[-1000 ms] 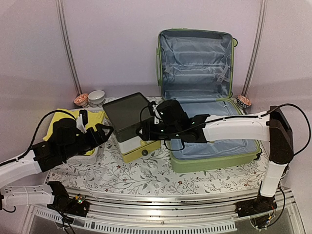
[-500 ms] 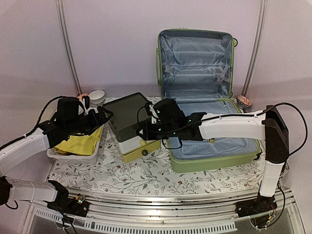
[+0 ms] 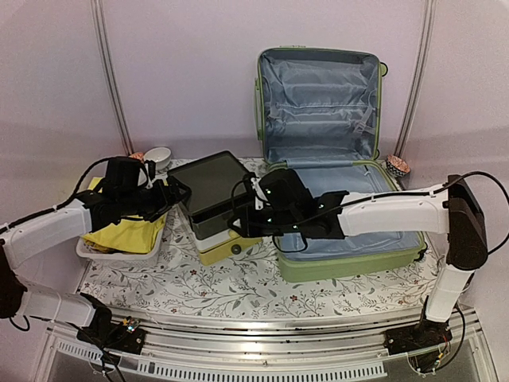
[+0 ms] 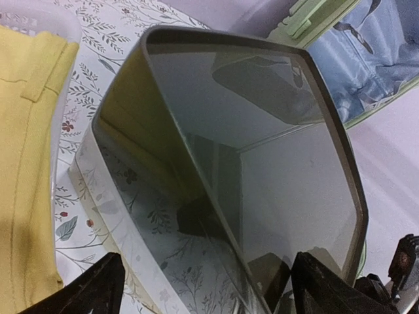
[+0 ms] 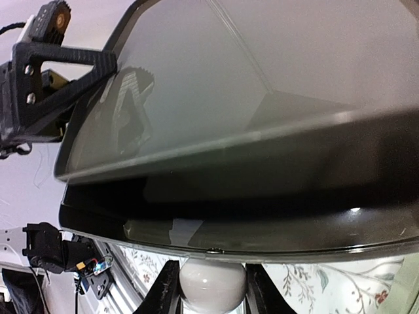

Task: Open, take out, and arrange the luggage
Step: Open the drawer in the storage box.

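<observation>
The light-green luggage (image 3: 350, 267) lies open at right, its lid upright against the wall and showing pale blue lining; a corner shows in the left wrist view (image 4: 366, 59). Left of it stands the dark-lidded white-and-yellow drawer box (image 3: 208, 187), which fills both wrist views (image 4: 249, 118) (image 5: 229, 98). My right gripper (image 3: 242, 213) (image 5: 211, 288) is shut on the box's white round knob (image 5: 211, 284) at its front. My left gripper (image 3: 176, 197) (image 4: 206, 291) is open, its fingers either side of the box's left edge, not gripping it.
A white mesh basket (image 3: 119, 256) holding yellow cloth (image 3: 127, 235) (image 4: 26, 131) stands at left, under my left arm. Small bowls (image 3: 157, 157) sit at the back left, another bowl (image 3: 397, 167) at the back right. A floral cloth (image 3: 238, 290) covers the table.
My left arm has moved back along the box's left edge. My right gripper has shifted slightly nearer at the box front.
</observation>
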Robot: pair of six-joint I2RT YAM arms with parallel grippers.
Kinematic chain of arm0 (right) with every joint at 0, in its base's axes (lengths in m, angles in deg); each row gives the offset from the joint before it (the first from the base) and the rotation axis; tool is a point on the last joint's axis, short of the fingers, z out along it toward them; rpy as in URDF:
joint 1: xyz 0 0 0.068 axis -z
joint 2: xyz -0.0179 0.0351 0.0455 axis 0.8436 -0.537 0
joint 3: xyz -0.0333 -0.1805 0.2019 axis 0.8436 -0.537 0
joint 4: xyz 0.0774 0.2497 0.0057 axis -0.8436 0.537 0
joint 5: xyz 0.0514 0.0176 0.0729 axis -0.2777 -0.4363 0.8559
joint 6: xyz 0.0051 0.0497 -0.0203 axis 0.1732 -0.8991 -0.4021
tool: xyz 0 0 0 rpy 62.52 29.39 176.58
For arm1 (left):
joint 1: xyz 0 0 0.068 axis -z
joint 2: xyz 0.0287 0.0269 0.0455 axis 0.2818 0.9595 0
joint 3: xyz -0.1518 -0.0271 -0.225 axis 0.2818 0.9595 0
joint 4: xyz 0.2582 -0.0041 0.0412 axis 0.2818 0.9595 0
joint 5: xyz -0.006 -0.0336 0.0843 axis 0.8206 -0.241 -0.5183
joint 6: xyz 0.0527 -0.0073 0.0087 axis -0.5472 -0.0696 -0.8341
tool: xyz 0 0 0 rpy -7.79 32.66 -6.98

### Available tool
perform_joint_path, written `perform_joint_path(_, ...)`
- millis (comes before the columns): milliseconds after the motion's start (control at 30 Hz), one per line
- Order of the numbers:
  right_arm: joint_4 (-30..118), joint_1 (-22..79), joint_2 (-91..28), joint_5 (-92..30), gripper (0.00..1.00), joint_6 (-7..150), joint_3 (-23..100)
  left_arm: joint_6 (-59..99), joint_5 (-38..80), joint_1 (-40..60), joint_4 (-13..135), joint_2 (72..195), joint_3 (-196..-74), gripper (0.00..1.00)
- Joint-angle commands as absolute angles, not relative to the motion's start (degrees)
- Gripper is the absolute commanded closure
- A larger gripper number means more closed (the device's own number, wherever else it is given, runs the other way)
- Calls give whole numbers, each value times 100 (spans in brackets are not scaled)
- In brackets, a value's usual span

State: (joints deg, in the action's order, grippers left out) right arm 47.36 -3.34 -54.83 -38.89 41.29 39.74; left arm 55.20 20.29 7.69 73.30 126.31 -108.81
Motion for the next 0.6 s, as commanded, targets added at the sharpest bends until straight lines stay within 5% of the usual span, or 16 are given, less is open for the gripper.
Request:
perform_joint_path(0,4732,-547,-5141,-3857,80,3868,3583,5546,1948,701,7383,12765,-11049,10)
perform_joint_path(567,4708,-805,-4541,-3765,73,3370,2702,5447,1926,706,7504,12693,-11091,10)
